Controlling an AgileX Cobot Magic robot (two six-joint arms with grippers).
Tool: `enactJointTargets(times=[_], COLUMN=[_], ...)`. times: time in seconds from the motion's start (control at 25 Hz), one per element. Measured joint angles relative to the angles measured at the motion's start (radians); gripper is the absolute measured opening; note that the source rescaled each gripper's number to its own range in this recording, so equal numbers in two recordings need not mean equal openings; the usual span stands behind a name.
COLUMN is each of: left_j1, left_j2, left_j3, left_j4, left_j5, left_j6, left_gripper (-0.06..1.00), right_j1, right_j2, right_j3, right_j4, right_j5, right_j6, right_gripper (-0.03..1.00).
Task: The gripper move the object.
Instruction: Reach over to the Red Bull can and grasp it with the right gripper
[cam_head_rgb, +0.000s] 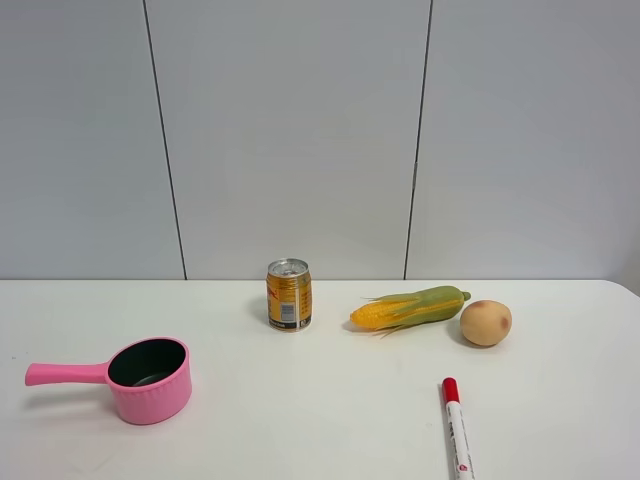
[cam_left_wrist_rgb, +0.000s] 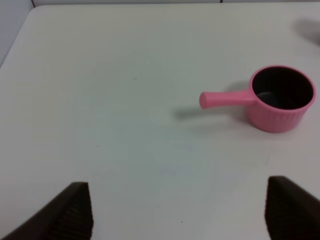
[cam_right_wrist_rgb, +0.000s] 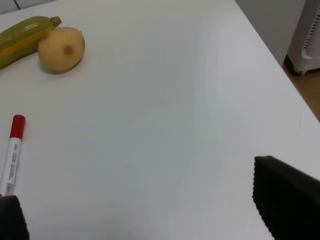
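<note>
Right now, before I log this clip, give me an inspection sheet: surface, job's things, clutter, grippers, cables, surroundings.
Surface: white table, no spills seen.
Job's things: gold can upright toward the back of the table, no gripper at it.
Clutter: pink saucepan front left, handle pointing left; corn cob right of the can, potato close beside its green end; red-capped marker front right.
Grippers: left gripper open, holding nothing, saucepan ahead of it; right gripper open, holding nothing, marker beside one finger. Neither shows in the exterior high view.
Cables: nothing seen.
Surroundings: grey panelled wall behind; white unit on the floor past the table edge.
</note>
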Motion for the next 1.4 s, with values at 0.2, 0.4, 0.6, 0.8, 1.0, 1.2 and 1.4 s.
enactJointTargets(times=[0.2,0.4,0.6,0.8,1.0,1.2,1.4], left_j1=[0.000,0.000,0.000,0.000,0.000,0.000,0.000], left_j2=[0.000,0.000,0.000,0.000,0.000,0.000,0.000], left_j3=[0.000,0.000,0.000,0.000,0.000,0.000,0.000], left_j4=[0.000,0.000,0.000,0.000,0.000,0.000,0.000], left_j5=[0.000,0.000,0.000,0.000,0.000,0.000,0.000], left_j6=[0.000,0.000,0.001,0.001,0.001,0.000,0.000], left_gripper=[1.00,1.00,1.00,1.00,1.00,1.00,1.00], right_j1=[0.000,0.000,0.000,0.000,0.000,0.000,0.000], right_j2=[0.000,0.000,0.000,0.000,0.000,0.000,0.000], right_j3=[0.000,0.000,0.000,0.000,0.000,0.000,-0.001], right_j4=[0.000,0.000,0.000,0.000,0.000,0.033,0.130], right_j5=[0.000,0.000,0.000,0.000,0.000,0.000,0.000], right_j6=[0.000,0.000,0.000,0.000,0.000,-0.029,-0.155], right_gripper=[1.00,1.00,1.00,1.00,1.00,1.00,1.00])
